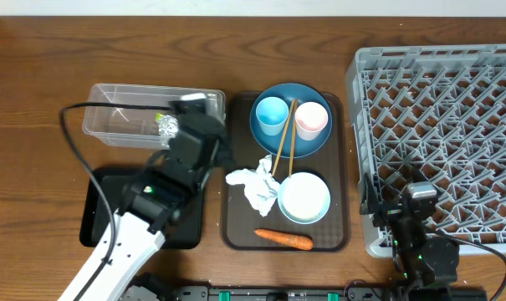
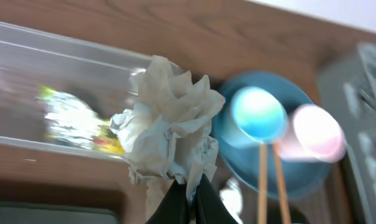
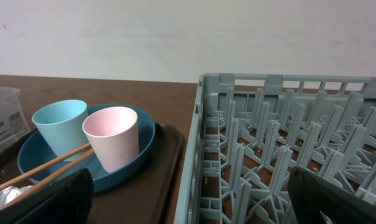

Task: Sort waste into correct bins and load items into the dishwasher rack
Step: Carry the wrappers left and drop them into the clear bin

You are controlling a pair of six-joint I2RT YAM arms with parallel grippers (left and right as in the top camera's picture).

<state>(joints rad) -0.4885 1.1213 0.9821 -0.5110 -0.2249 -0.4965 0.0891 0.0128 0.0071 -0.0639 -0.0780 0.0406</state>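
Left hand (image 2: 189, 188) tight around napkin (image 2: 169, 121)

Brown serving tray (image 1: 236, 230), wooden table (image 1: 35, 75), white wall (image 3: 175, 37)

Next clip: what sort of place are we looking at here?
Probably a lab bench staged as a dish-clearing station rather than a real kitchen: a wooden table against a plain white wall, with a dishwasher rack sitting loose beside a tray of used dishes.
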